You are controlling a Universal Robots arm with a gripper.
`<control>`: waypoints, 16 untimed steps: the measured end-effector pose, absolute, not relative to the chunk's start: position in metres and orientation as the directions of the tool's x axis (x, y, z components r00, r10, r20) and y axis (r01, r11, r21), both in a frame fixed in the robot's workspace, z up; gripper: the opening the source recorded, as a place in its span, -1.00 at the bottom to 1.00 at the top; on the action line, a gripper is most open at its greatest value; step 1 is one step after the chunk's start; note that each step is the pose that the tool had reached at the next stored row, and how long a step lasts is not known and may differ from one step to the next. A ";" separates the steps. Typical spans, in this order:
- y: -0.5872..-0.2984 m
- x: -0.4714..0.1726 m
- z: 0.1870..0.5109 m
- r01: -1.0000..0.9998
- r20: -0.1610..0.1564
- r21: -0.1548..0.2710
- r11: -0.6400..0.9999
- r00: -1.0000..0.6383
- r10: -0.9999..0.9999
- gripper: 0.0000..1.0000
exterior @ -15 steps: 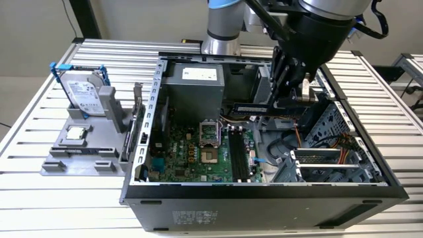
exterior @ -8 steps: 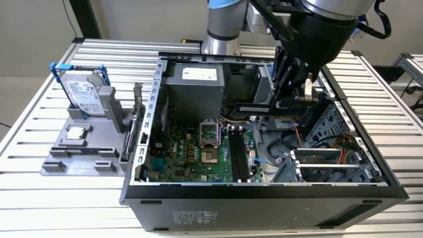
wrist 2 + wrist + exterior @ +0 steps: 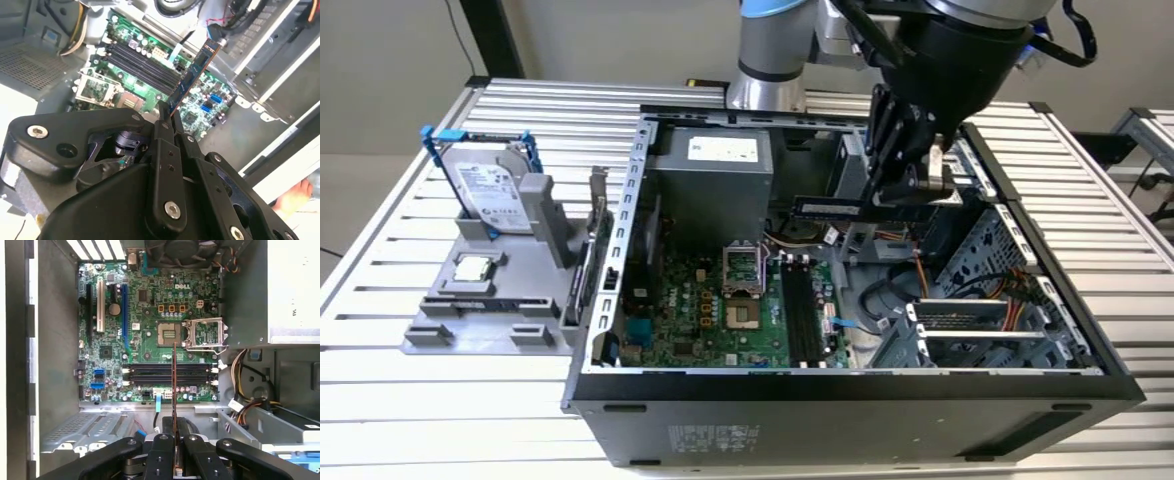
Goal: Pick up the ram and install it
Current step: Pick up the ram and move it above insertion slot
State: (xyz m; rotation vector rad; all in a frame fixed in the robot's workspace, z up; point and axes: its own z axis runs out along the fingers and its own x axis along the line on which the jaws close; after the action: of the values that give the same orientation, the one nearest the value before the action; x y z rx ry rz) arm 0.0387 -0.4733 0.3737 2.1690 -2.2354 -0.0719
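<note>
The gripper (image 3: 897, 195), clamped shut on about the middle of the ram (image 3: 831, 207), holds the stick level above the open case (image 3: 854, 385), its long axis apparently crosswise to the black memory slots (image 3: 170, 375) below.

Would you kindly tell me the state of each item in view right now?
ram, held above the motherboard, not seated
gripper, shut on the ram
memory slots, all empty
processor socket, cover flipped open, no chip
hard drive, upright in grey stand
processor chip, flat on grey stand
computer case, side open
</note>
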 end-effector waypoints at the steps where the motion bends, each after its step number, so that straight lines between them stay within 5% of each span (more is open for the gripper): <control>1: -0.471 0.039 0.374 -0.998 -0.013 0.051 0.030 -0.030 -0.999 -1.00; 16: -0.445 0.039 0.374 -0.998 -0.013 0.051 0.030 -0.030 -0.999 -1.00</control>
State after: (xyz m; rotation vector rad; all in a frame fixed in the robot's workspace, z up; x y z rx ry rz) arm 0.0388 -0.4452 0.3738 2.1692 -2.2351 -0.0718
